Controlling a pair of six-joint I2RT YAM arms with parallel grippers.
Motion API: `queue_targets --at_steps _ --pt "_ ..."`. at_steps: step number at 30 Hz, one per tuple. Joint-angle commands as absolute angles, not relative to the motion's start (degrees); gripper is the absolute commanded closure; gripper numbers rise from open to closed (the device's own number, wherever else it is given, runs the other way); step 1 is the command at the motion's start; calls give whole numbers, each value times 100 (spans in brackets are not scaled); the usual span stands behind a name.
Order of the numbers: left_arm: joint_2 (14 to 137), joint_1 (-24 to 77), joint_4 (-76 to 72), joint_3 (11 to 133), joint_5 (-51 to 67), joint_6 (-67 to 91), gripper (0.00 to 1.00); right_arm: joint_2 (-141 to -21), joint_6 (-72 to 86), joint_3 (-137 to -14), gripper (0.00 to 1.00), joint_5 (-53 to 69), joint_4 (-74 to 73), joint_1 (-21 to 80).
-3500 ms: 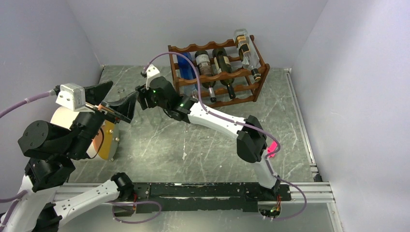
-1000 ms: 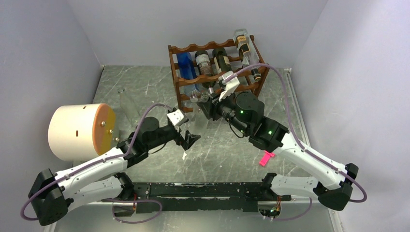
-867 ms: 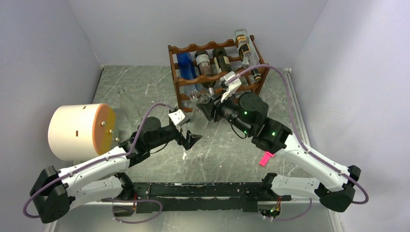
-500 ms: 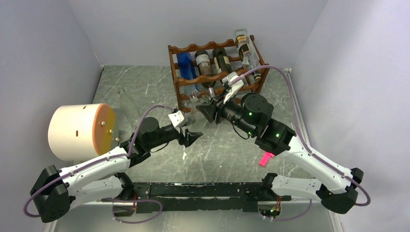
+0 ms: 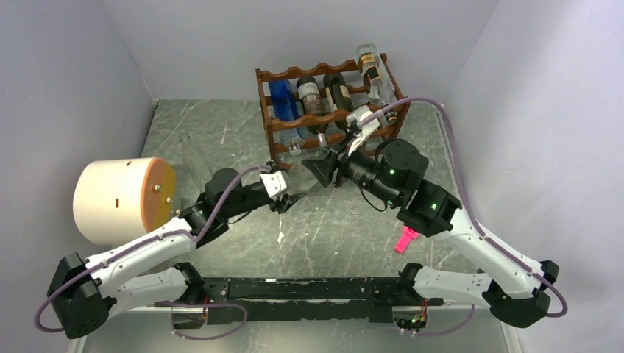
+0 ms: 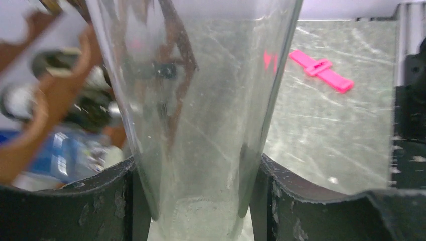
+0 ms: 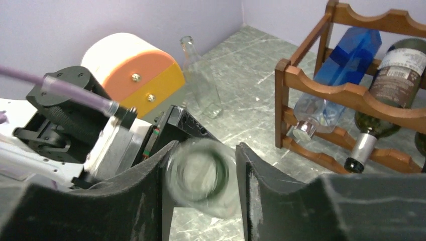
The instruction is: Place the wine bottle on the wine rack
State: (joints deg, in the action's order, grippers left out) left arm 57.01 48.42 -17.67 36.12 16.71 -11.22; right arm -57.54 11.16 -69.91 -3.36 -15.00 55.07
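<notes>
The clear glass wine bottle (image 6: pixel 201 100) lies between my two grippers. My left gripper (image 6: pixel 197 165) is shut on its narrow end, both pads on the glass, and the body widens away from the camera. In the top view the left gripper (image 5: pixel 293 198) is mid-table, and the glass is hard to make out there. My right gripper (image 7: pixel 206 150) has a finger on each side of the bottle's round, blurred far end (image 7: pixel 201 175), not clamped on it. It (image 5: pixel 324 165) hovers just in front of the reddish-brown wine rack (image 5: pixel 324 118), which also shows in the right wrist view (image 7: pixel 346 90).
The rack holds a blue bottle (image 5: pixel 282 99), dark bottles (image 5: pixel 324 92) and a clear one on top (image 5: pixel 371 70). A second clear bottle (image 7: pixel 201 80) stands by a cream-and-orange cylinder (image 5: pixel 121 198). A pink clip (image 5: pixel 405 240) lies between the two arms.
Over the last second my left gripper has moved the bottle a little towards the rack. My right gripper has drawn back slightly to the right, still at the bottle's end.
</notes>
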Motion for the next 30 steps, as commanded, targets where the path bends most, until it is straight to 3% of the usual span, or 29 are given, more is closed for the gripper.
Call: queue_targets --at_steps 1,3,6,21,30 --pt "5739 4906 -1722 4496 1743 -3095 93 -5734 1494 -7385 46 -277 -1990 5526" --pt "5836 4907 -1452 4724 1484 -3511 93 -5665 1557 -7492 38 -427 -2235 5527" --pt "5918 4904 -1123 5042 1411 -4034 93 -5607 1660 -7794 33 -783 -2661 5520" --pt "6466 4901 -58 6764 719 -6732 93 -5767 1425 -9495 28 -1328 -4230 5523" --pt "6856 4881 436 7432 576 -7861 93 -6752 1720 -10714 26 -1918 -5575 5523"
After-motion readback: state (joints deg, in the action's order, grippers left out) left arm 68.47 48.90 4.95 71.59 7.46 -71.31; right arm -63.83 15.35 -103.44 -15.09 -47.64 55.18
